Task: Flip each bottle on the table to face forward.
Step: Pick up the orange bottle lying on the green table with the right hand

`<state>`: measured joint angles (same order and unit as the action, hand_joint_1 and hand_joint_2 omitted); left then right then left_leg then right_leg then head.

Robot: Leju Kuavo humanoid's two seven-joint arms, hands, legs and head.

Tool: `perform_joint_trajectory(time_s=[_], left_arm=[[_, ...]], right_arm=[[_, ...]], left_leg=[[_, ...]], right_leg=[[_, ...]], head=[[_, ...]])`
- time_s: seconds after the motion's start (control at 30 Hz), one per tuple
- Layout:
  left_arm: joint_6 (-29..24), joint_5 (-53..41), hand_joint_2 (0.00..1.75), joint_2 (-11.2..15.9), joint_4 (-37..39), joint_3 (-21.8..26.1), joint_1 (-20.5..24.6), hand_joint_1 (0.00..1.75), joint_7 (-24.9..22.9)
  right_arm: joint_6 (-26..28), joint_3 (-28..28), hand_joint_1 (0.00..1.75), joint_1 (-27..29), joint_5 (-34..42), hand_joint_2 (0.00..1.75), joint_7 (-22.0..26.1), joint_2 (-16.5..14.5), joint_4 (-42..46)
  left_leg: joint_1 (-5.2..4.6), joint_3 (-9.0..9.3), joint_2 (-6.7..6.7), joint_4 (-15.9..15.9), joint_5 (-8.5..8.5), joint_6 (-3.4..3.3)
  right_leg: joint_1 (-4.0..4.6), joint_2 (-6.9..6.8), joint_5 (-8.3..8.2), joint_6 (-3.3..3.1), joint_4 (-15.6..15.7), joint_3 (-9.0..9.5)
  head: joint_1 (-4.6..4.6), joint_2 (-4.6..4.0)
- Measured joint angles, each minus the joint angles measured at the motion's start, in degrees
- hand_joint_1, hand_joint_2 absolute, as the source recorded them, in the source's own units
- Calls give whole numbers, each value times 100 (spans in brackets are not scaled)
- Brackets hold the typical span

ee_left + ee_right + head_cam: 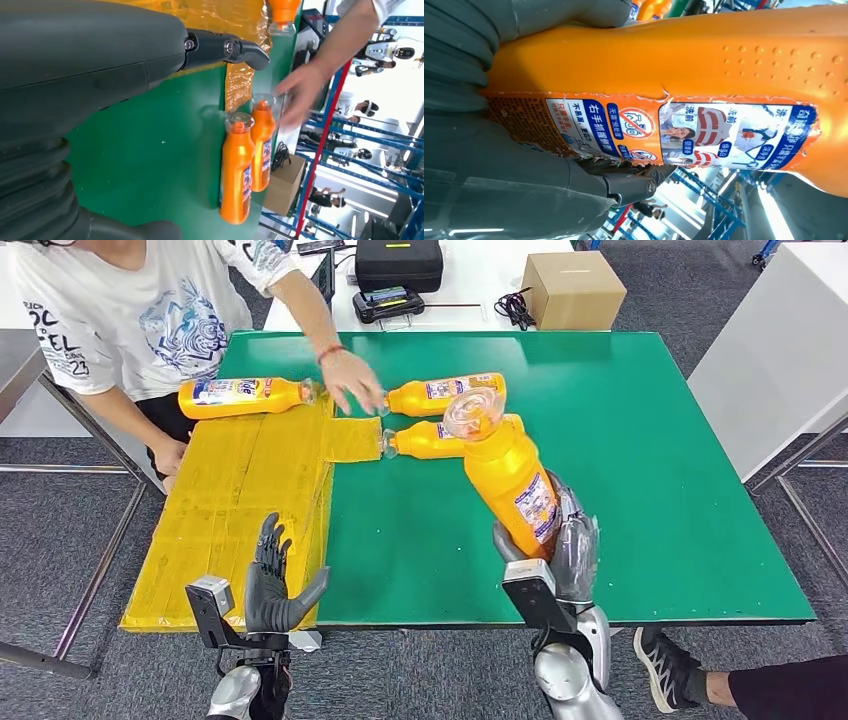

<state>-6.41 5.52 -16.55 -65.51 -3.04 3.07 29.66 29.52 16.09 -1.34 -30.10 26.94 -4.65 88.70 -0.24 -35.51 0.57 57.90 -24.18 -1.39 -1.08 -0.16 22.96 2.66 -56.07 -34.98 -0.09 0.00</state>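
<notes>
Bottle [510, 480], orange, tilted above the tabletop [650, 470], gripped low at its base by right hand [560, 540]; left hand [270, 580] open, empty; risk: top-heavy slip onto two lying bottles [440, 415] beside person's hand [352, 380].

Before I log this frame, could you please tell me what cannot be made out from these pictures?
- Held bottle: its base is hidden by the right hand in the head view.
- Near lying bottle: its base end is covered by the held bottle in the head view.
- Labels on the lying bottles: too small to read.
</notes>
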Motion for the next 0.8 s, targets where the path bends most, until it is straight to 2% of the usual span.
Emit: perform_joint_trajectory(time_s=[0.2, 0.33, 0.6, 0.8], left_arm=[[805, 617, 175, 32, -206, -217, -60, 0, -388], [1334, 829, 175, 72, -415, -566, -102, 0, -597], [1639, 936, 175, 138, -511, -1163, -88, 0, -778], [1681, 949, 175, 192, -511, -1300, -85, 0, -798]], right_arm=[[-515, -131, 175, 75, 259, 175, 274, -81, -128], [-884, -124, 175, 101, 359, 175, 558, -285, -682], [-911, 406, 175, -169, 227, 175, 948, -928, -2324], [-857, 736, 175, -389, 272, 175, 975, -1160, -2960]], left_leg=[[0, -1, 1, 0, 0, 0], [0, -3, 1, 0, -1, 0], [12, -2, 0, -2, 1, 2], [11, -2, 1, -1, 1, 2]], right_leg=[[-1, 0, 1, 0, 0, 0], [0, 0, 1, 0, 0, 0], [9, 0, 2, -2, -2, -1], [8, 0, 2, -2, -1, -1]], head=[[1, 0], [1, 0], [1, 0], [1, 0]])
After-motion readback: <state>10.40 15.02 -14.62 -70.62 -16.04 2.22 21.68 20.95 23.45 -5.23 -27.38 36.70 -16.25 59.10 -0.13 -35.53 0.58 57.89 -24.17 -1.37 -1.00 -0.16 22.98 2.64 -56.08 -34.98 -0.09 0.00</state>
